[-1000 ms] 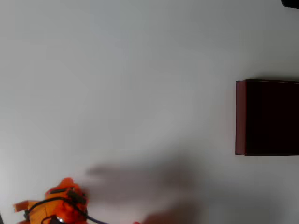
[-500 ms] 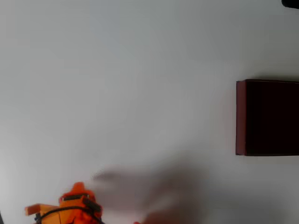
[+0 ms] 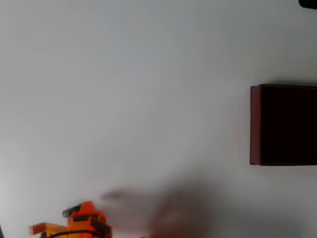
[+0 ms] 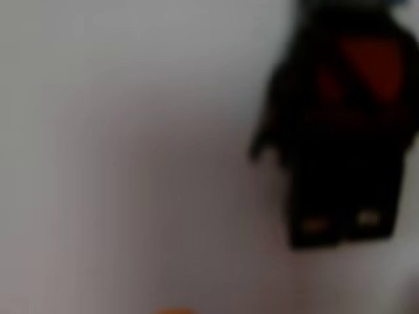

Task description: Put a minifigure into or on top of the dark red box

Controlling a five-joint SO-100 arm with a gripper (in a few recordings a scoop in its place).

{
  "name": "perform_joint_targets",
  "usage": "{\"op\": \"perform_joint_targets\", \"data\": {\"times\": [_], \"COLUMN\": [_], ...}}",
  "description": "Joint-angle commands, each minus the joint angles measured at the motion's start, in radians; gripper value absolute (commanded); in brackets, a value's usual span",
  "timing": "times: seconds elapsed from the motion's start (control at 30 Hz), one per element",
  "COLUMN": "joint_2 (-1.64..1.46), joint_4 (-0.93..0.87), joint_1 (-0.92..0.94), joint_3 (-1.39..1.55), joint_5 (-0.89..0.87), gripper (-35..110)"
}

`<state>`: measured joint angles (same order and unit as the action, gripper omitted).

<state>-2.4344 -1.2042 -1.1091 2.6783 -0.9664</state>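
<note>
Since a second ago my arm (image 3: pixel 81 223) has slid right along the bottom edge of the overhead view and sunk lower, so that less of its orange body shows above the frame's lower border; the soft grey shadow to its right has shifted with it. My box (image 3: pixel 283 125) sits where it was, at the right edge of the white table (image 3: pixel 138 99), cut off by the frame, its thin dark red wall facing left and its inside near black. It lies well apart from my arm. In the wrist view the minifigure (image 4: pixel 340 131) hangs large and blurred at the upper right, dark, with red patches on its chest and two pale spots low on its legs, against a pale background. Whether my gripper is wide, narrow or holding the figure, I cannot tell.
</note>
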Motion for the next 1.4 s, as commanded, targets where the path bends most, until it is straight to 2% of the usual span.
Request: {"op": "perform_joint_targets", "data": {"times": [0.0,0.17,1.37], "joint_2": [0.058,0.141,0.331], "joint_4": [0.02,0.064,0.064], "joint_1": [0.003,-0.003,-0.037], "joint_3": [-0.028,-0.046,-0.158], "joint_5": [0.0,-0.006,0.003], "gripper": [24,24,22]}}
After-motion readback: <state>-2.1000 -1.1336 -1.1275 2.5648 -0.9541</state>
